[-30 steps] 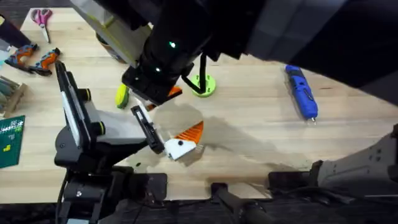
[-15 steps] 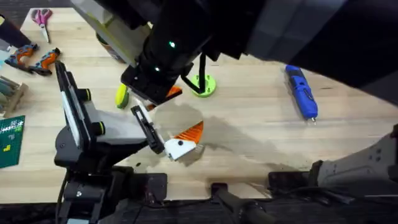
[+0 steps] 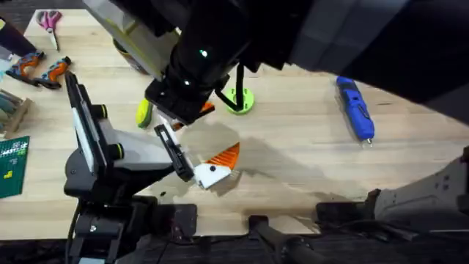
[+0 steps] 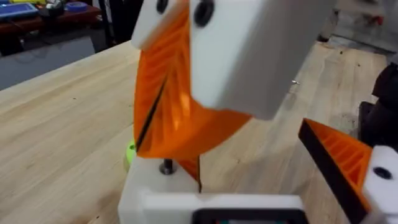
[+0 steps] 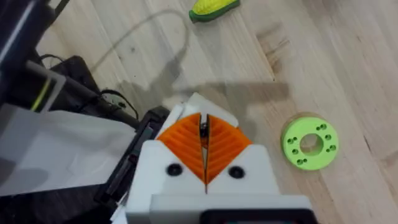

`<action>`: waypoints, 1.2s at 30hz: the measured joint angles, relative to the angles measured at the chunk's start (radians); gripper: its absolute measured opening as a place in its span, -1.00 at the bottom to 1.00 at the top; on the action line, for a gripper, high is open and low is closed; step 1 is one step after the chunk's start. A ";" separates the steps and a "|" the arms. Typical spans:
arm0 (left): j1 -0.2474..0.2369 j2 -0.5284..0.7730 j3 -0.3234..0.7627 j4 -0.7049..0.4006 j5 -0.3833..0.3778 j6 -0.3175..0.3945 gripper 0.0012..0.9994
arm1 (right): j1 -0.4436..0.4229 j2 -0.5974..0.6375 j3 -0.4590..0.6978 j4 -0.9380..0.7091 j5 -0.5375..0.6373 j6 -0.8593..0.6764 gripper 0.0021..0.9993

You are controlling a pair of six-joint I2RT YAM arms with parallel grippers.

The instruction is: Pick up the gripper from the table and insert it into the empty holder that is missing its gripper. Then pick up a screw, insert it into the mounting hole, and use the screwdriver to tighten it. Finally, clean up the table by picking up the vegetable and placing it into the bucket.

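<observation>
The job is sitting at its middle step, the screw. The right gripper (image 5: 204, 134) is pressing its orange pads together on a thin dark screw (image 4: 166, 167) and holding it, tip down, in the hole of the white holder (image 4: 205, 202) on the left arm's claw. The screw is looking just inside the holder but not yet fully sunk into it, as far as the left wrist view is showing. The left gripper (image 3: 216, 165) is staying well above the table with its fingers spread apart and gripping nothing, offering the holder up. An orange fingertip (image 3: 223, 155) is showing on that claw, and no loose one is lying on the wood, so the first step is probably finished (whether the new piece is fully seated I cannot tell). The rest is waiting. The blue screwdriver (image 3: 355, 108) is lying untouched, well apart on the right side of the table, so the tightening is not begun. The yellow-and-green vegetable (image 3: 143, 111) is resting on the boards near the green ring (image 3: 238, 99), so moving it into the bucket is also remaining.
</observation>
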 joint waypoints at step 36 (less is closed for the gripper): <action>0.001 0.000 0.000 0.000 -0.008 -0.012 0.74 | -0.019 0.029 0.007 -0.023 0.045 0.007 0.69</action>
